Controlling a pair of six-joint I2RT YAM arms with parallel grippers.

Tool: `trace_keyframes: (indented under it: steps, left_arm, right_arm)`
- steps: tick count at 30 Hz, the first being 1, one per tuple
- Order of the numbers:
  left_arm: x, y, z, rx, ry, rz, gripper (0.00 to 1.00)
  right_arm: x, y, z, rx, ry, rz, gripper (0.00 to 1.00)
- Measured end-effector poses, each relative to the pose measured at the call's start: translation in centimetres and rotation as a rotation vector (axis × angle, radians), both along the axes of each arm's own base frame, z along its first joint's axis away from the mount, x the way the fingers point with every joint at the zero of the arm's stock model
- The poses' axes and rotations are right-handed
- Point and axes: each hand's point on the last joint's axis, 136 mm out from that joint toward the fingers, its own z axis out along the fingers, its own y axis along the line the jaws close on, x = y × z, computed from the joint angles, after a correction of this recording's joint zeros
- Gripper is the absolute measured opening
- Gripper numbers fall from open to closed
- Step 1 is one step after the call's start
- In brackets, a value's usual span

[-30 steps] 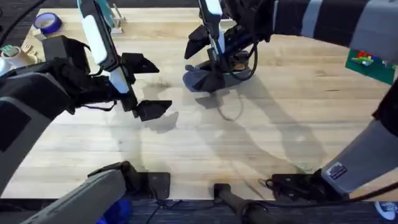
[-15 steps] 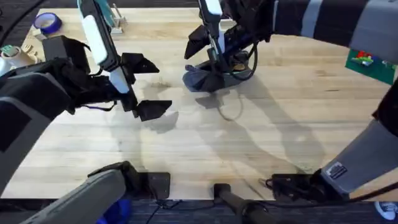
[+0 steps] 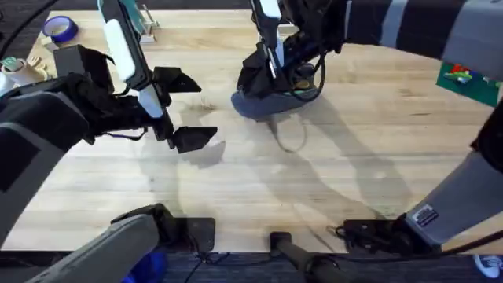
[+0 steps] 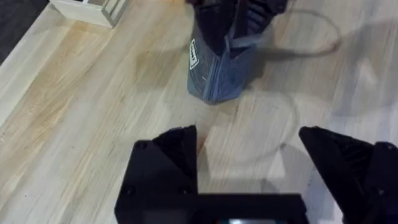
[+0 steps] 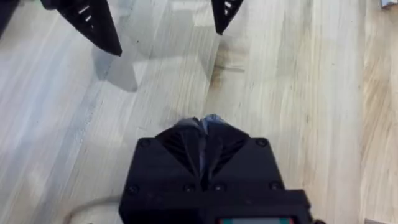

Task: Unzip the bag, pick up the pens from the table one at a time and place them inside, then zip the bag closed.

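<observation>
The right claw point(image 3: 262, 75) is pinched tight on the near end of the grey-blue bag point(image 3: 263, 102), which lies far across the pale plank worktop point(image 3: 330, 173). The left claw point(image 3: 182, 110) hangs wide, gripping nothing, well apart. A blue tape roll point(image 3: 60, 29) sits at the far-left corner.

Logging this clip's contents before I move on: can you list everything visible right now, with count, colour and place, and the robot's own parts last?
bag: one, grey-blue, far middle of the table, pinched by the right tool
table: one, pale wooden planks, under everything
tape roll: one, blue, far left corner
wooden box: one, light wood, far left edge of the table
green item: one, green with red and blue spots, far right; too small to identify
left tool: one, black, open, hovering left of the bag and apart from it
right tool: one, black, shut on the bag's fabric
</observation>
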Motion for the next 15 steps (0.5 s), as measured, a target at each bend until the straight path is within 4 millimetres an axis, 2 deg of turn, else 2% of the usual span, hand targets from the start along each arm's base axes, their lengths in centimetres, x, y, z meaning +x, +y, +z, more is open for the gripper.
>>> trace_keyframes:
  steps: [2,15]
  left_arm:
    - [0.0,0.0,0.0,0.0,0.0,0.0,0.993]
    - [0.0,0.0,0.0,0.0,0.0,0.0,0.993]
  right_arm:
    - [-0.01,0.02,0.02,0.002,-0.001,0.002,0.036]
    - [0.0,0.08,0.09,0.005,0.012,-0.008,0.032]
